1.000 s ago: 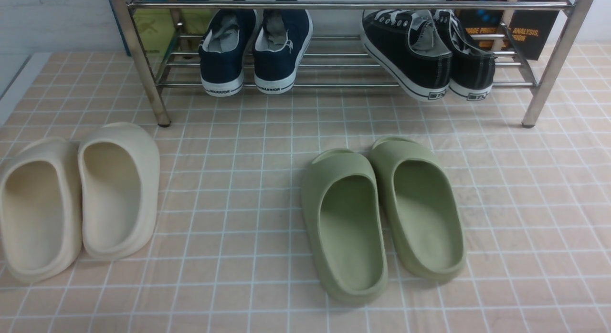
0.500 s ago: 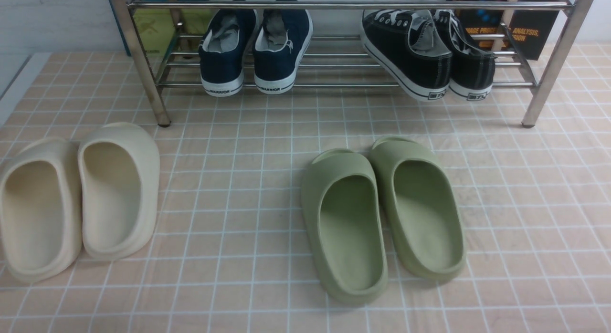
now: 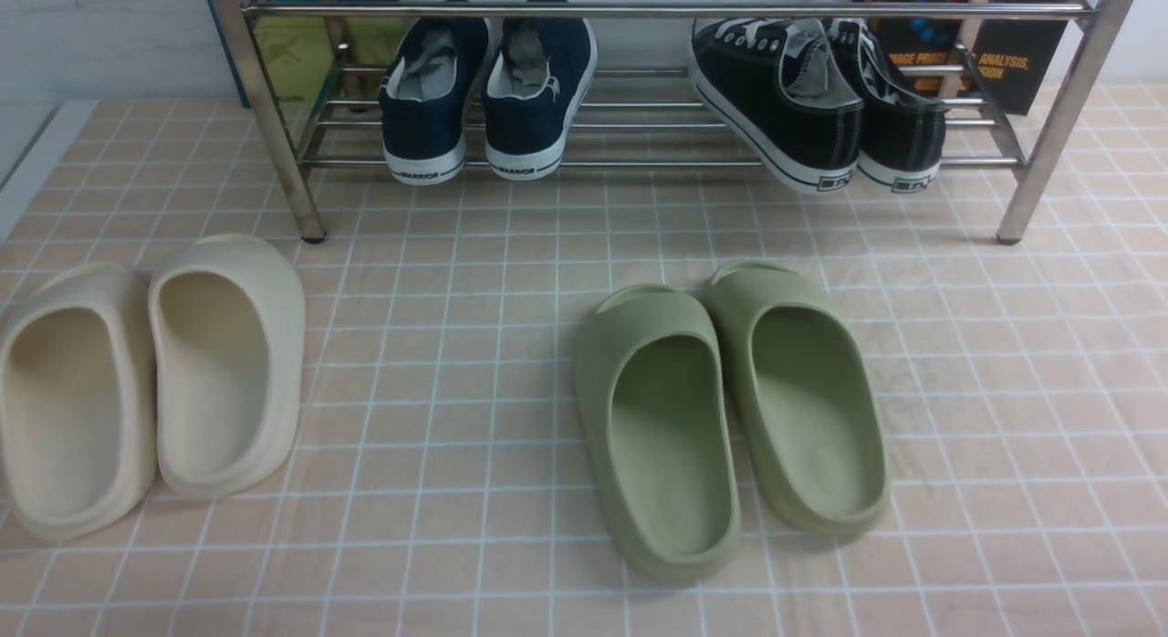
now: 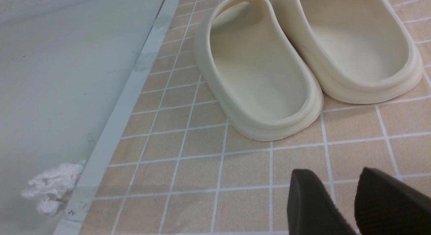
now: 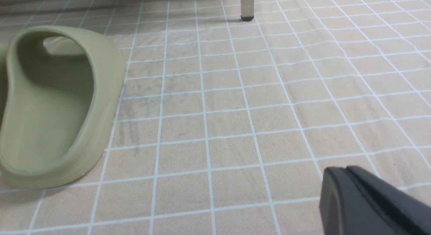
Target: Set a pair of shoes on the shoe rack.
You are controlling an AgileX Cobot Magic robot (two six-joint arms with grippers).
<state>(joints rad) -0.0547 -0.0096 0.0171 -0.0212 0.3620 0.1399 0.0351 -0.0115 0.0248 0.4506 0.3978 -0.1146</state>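
Observation:
The two black canvas sneakers stand on the lower shelf of the chrome shoe rack [image 3: 639,10], at its right end, heels toward me. The left one [image 3: 785,99] lies aslant with its heel over the front bar; the right one [image 3: 899,117] sits beside it, touching. Neither gripper shows in the front view. My left gripper [image 4: 335,174] is open and empty, low over the tiled mat near the cream slides. My right gripper [image 5: 340,171] is shut and empty over bare mat, right of a green slide [image 5: 57,103]. A rack leg [image 5: 246,6] stands far ahead of it.
Two navy WARRIOR sneakers [image 3: 484,99] sit on the rack's left half. A pair of green slides [image 3: 730,418] lies mid-mat, and a pair of cream slides [image 3: 155,381] lies at the left. A crumpled tissue [image 4: 50,186] lies past the mat's left edge.

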